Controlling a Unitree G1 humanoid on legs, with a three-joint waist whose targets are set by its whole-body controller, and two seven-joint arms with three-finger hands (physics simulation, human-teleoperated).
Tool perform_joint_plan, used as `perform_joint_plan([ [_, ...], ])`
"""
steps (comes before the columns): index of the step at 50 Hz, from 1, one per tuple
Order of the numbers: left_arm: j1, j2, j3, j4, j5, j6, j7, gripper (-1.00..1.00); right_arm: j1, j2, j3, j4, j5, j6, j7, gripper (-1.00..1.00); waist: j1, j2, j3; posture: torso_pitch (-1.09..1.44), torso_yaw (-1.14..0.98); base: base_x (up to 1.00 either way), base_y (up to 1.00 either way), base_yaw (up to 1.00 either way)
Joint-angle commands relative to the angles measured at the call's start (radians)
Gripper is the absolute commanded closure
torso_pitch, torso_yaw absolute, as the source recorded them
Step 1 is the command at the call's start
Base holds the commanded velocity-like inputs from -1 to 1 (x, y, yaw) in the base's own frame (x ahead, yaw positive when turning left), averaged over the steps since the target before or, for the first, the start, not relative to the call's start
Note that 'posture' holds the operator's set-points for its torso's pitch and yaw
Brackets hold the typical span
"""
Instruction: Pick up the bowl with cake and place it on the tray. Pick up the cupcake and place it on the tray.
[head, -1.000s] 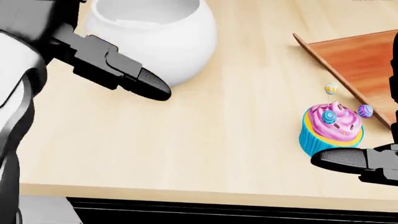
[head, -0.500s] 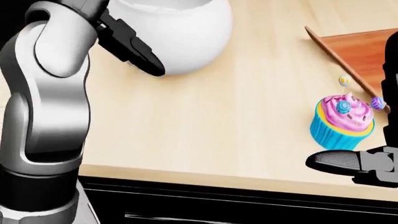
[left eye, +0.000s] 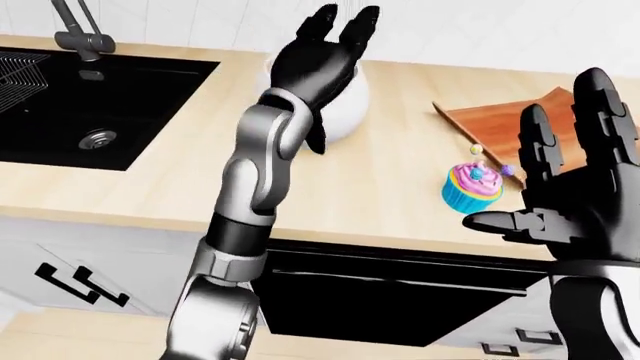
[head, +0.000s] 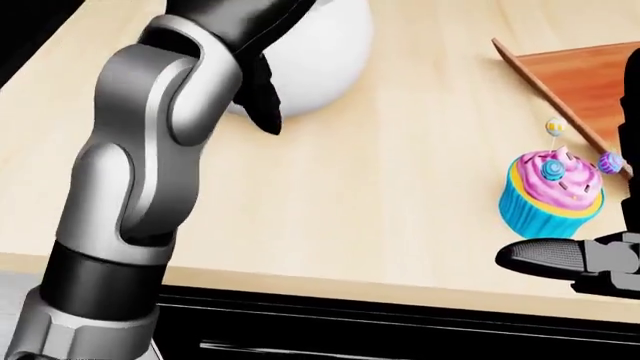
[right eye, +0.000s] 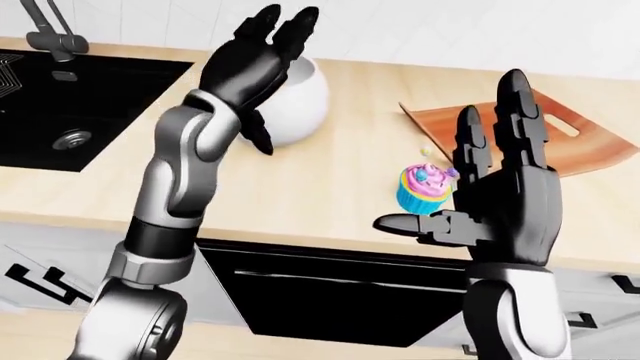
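Note:
The white round bowl (right eye: 303, 106) stands on the wooden counter, and its inside is hidden, so no cake shows. My left hand (right eye: 252, 75) is raised upright in front of the bowl, open, with its fingers pointing up and its thumb down beside the bowl's wall. A cupcake (left eye: 472, 187) with a blue wrapper, pink icing and candy picks sits near the counter's edge. Just below and to the right of the cupcake is my right hand (left eye: 545, 169), open and empty, its thumb (head: 545, 256) lying close under the cupcake. The wooden tray (left eye: 490, 124) lies right of the bowl, above the cupcake.
A black sink (left eye: 90, 97) with a dark faucet (left eye: 78, 30) fills the counter's left part. Below the counter edge is a dark appliance front (left eye: 400, 292) between white cabinet doors. My left forearm (head: 150, 180) stands tall across the left of the head view.
My left arm has swung upward, so the hand now stands upright against the bowl and the forearm fills the head view's left. The right hand and cupcake have barely shifted.

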Motion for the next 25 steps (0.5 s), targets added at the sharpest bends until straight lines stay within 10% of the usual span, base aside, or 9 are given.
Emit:
perform_joint_plan([
  [1,-0.033,0.008,0.017,-0.017,0.037,-0.025,0.036,-1.0,-0.014,-0.008,-0.004,-0.023,-0.002,-0.029,0.001,-1.0,0.002,-0.003,-0.025,0.0,0.0,0.0,0.0,0.0],
  [17,-0.041,0.02,0.028,0.146,0.131,-0.003,0.108,-0.98,0.023,0.02,0.006,-0.015,-0.032,-0.064,0.033,-1.0,-0.006,0.008,-0.03,0.0,0.0,0.0,0.0,0.0],
  [25,-0.054,0.036,0.028,0.25,0.154,-0.003,0.162,-0.54,0.02,0.023,0.012,-0.011,-0.04,-0.065,0.036,-1.0,-0.011,0.013,-0.031,0.0,0.0,0.0,0.0,0.0],
])
